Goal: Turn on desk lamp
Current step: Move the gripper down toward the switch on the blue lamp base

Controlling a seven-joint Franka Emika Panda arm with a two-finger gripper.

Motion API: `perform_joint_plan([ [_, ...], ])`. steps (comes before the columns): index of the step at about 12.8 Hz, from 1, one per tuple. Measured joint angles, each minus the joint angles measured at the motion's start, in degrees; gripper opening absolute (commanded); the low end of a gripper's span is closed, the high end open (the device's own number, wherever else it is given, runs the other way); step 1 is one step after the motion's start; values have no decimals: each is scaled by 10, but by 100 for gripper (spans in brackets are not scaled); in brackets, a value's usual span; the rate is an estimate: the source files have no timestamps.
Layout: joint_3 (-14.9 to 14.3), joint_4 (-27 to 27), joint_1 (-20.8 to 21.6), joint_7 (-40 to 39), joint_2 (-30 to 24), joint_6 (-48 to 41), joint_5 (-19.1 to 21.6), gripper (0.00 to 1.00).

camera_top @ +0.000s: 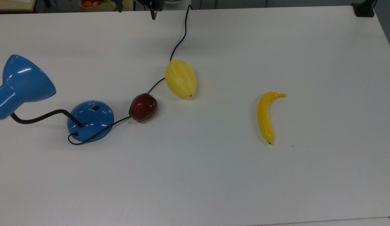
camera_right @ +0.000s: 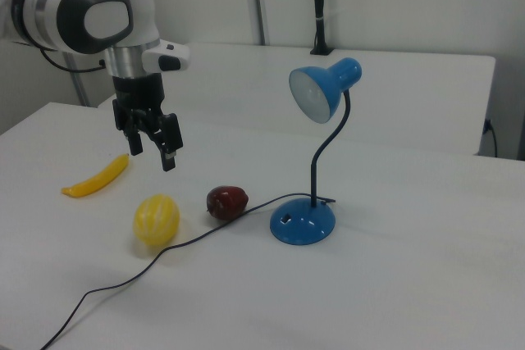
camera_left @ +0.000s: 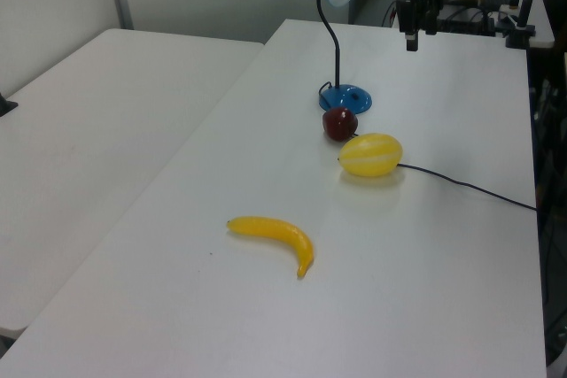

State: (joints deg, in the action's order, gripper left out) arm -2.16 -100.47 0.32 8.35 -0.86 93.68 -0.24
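Right view shows the claw, fingers parted and empty, hanging above the counter well apart from the desk lamp, whose light base could slide if its switch is pushed off-centre.

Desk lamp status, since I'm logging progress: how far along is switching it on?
Nothing looks done yet: the desk lamp shade shows no glow. The end effector hangs open in the air above the table, holding nothing, over the yellow melon in the right view and well short of the lamp's base. Left to do: travel past the red apple to the small dark switch on the blue base and press it.
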Motion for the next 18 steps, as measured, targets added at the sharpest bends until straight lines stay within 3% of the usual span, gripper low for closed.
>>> perform_joint_plan([
  [8, 1, -1, 0, 0, 3, -1, 0, 100],
  [10, 1, -1, -1, 0, 5, 5, 0, 80],
  [13, 1, -5, -10, 0, 18, 61, 0, 33],
  [14, 1, -8, -19, 0, 27, 93, 0, 22],
  [18, -1, -18, -50, 0, 64, 211, 0, 15],
])
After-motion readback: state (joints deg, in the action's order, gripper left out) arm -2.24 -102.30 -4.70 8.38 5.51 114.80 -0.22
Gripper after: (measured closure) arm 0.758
